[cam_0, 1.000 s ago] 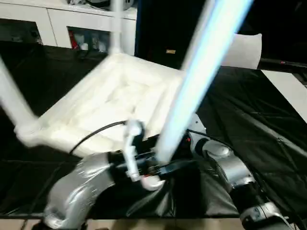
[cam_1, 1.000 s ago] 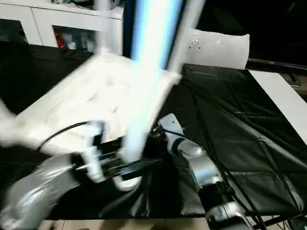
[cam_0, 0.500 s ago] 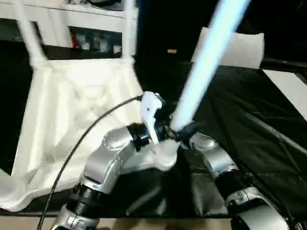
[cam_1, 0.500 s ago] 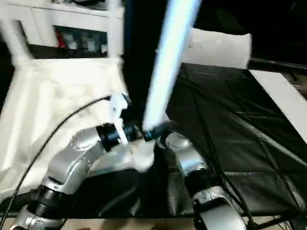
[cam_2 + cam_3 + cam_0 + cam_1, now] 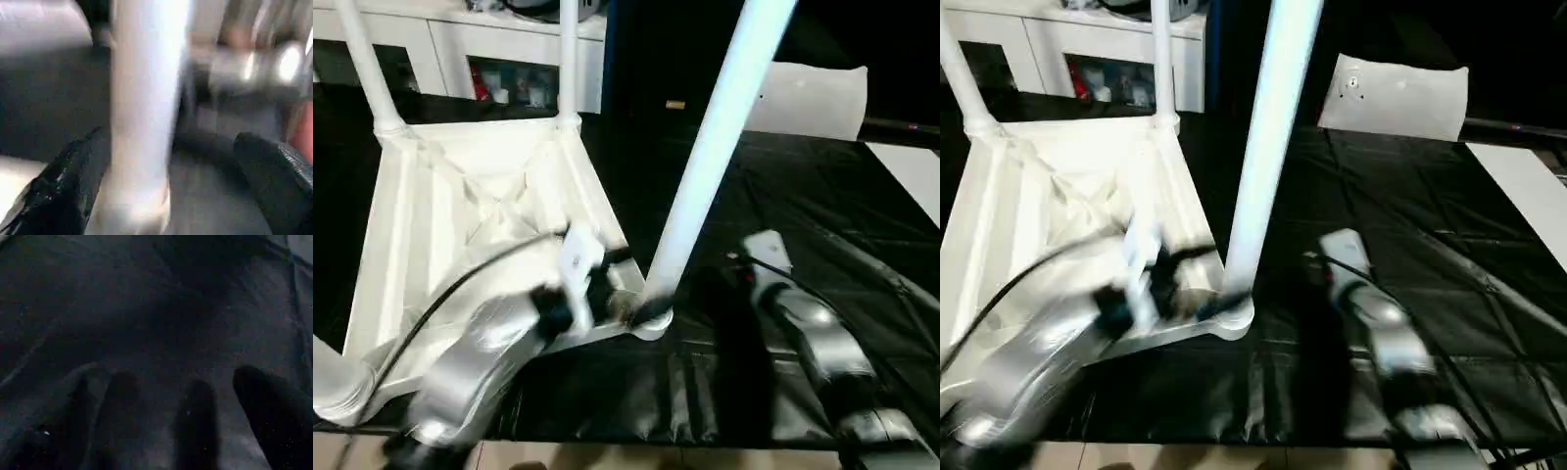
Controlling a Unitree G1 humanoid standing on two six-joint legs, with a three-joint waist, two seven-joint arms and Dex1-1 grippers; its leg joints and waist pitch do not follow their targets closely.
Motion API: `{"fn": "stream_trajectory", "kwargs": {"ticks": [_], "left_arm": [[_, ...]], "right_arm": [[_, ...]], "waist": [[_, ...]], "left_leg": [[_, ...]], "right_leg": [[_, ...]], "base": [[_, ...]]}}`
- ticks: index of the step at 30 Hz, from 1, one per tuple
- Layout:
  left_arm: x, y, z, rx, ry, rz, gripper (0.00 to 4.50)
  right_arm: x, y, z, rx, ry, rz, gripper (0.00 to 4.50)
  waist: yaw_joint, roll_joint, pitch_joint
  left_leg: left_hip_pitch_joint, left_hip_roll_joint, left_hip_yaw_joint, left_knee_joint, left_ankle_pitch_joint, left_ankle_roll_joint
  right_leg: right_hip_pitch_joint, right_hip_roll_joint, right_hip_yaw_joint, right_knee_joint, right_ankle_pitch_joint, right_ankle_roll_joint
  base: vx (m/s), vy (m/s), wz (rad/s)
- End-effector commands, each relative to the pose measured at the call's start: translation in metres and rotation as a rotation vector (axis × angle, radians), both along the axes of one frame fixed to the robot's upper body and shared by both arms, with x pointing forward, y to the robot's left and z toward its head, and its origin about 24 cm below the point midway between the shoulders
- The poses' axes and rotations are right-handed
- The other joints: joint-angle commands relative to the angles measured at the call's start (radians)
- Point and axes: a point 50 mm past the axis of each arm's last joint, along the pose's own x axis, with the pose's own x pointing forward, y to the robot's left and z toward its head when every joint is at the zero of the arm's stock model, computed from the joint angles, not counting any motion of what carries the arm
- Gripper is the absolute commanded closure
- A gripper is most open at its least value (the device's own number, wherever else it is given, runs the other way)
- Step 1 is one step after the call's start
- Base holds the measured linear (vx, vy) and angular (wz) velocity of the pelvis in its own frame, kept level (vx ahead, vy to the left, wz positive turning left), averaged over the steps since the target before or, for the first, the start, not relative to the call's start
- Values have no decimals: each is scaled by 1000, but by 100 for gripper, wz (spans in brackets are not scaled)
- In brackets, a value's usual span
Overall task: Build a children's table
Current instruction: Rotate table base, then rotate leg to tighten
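Note:
The white tabletop [image 5: 480,215] lies upside down on the black cloth, ribbed underside up. Two white legs [image 5: 360,69] stand in its far corner sockets, and a third leg's base [image 5: 331,384] shows at the near left corner. A fourth leg [image 5: 705,166] rises from the near right socket [image 5: 651,321], leaning slightly right. My left gripper [image 5: 628,309] is open around this leg's base; in the left wrist view the leg [image 5: 142,122] stands between the spread black fingers [image 5: 63,191]. My right gripper [image 5: 161,382] is open over bare cloth; its forearm [image 5: 808,328] is to the right of the leg.
A white glass-door cabinet [image 5: 509,69] runs along the back. A white panel [image 5: 813,98] leans at the back right, and a white surface [image 5: 913,176] shows at the right edge. The cloth-covered work table [image 5: 822,215] ends at its front edge [image 5: 636,446].
The tabletop has swung round and now lies flat and square to me. The near right leg stands straighter. My right arm has drawn away from the leg to the right; my left arm has dropped lower.

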Motion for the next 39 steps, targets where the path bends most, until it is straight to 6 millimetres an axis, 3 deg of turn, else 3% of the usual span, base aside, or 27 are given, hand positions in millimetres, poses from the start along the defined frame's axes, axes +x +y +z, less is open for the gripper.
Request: {"fn": "stream_trajectory", "kwargs": {"ticks": [1, 5, 9, 12, 14, 15, 17, 25, 30, 39], "left_arm": [[-7, 6, -8, 117, -26, -13, 38], [-11, 11, -9, 161, -40, -28, 82], [-4, 12, -10, 192, -25, -18, 112], [4, 15, -15, 230, -14, 18, 141], [9, 16, -16, 227, 12, 38, 170], [11, 16, -16, 219, 29, 49, 170], [14, 16, -17, 223, 84, 61, 187], [16, 18, -20, 260, 144, 61, 264], [12, 22, -18, 289, 181, 34, 303], [8, 23, -18, 309, 203, 0, 375]], "right_arm": [[-5, -2, 20, 16, -73, 75, 0], [-18, -3, 32, 7, -116, 166, 0], [-37, -4, 48, -20, -165, 281, 0], [-50, -1, 53, 6, -144, 370, 0], [-59, 3, 54, 54, -102, 446, 0], [-63, 4, 54, 69, -79, 473, 0], [-72, 7, 54, 85, -28, 527, 0], [-80, 13, 54, 93, 28, 579, 0], [-82, 15, 53, 88, 43, 592, 0], [-83, 17, 50, 81, 58, 603, 0]], "waist": [[0, 18, -44], [1, 22, -37], [8, 23, -35], [4, 23, -35], [2, 22, -35], [2, 29, -37], [-2, 26, -38], [3, 29, -37], [3, 30, -39], [4, 32, -37]], "left_leg": [[-8, 53, -11, -78, -151, 20], [-7, 53, -11, -80, -179, 20], [-8, 52, -11, -79, -164, 34], [-10, 50, -13, -78, -163, 42], [-12, 50, -14, -79, -160, 47], [-12, 50, -16, -78, -148, 50], [-13, 51, -15, -76, -132, 54], [-11, 50, -17, -76, -145, 50], [-13, 51, -18, -76, -124, 48], [-11, 52, -17, -76, -139, 44]], "right_leg": [[44, -82, 55, -82, -164, -142], [39, -86, 59, -92, -256, -140], [39, -85, 60, -92, -239, -134], [39, -85, 59, -96, -270, -121], [40, -86, 59, -96, -271, -123], [41, -88, 59, -95, -262, -125], [41, -87, 58, -94, -231, -142], [38, -88, 56, -100, -288, -142], [42, -89, 56, -92, -226, -159], [41, -90, 56, -95, -244, -163]], "base": [[0, 0, 0], [0, 0, 0], [0, 0, 0], [0, 0, 0], [0, 0, 0], [0, 0, 0], [0, 0, 0], [0, 0, 0], [0, 0, 0], [0, 0, 0]]}}
